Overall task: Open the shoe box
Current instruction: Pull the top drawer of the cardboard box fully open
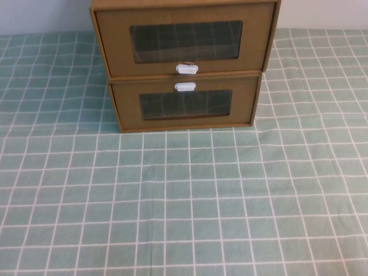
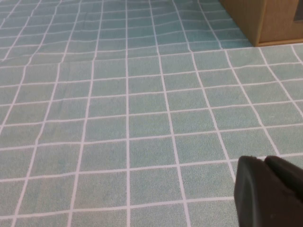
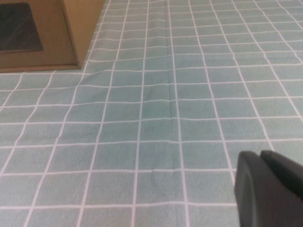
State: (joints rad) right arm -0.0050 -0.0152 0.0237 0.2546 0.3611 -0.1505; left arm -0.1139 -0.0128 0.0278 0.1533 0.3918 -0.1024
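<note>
Left fingers (image 2: 267, 191): dark, pressed together, no gap showing; low over the cloth, only seen in the left wrist view, out of the high view. Right fingers (image 3: 267, 189): dark, pressed together too, low over the cloth, only in the right wrist view. Nothing held by either.

Under both: bench covered by a teal-green cloth (image 1: 184, 201) with a white grid. It has soft creases, one fold line running away from the robot down the middle. Bare cloth between fingers and box on both sides.

Shoe box (image 1: 184, 69): brown cardboard, two stacked drawer units, at the far middle of the bench, front facing the robot. Each front has a dark window, upper (image 1: 185, 41) and lower (image 1: 185, 104), and a white pull tab, upper (image 1: 187, 69) and lower (image 1: 185, 87). Both drawers are pushed in. One lower corner shows in the left wrist view (image 2: 265, 19), the other in the right wrist view (image 3: 57, 33).

Behind the box: plain pale grey-blue wall (image 1: 40, 14).
</note>
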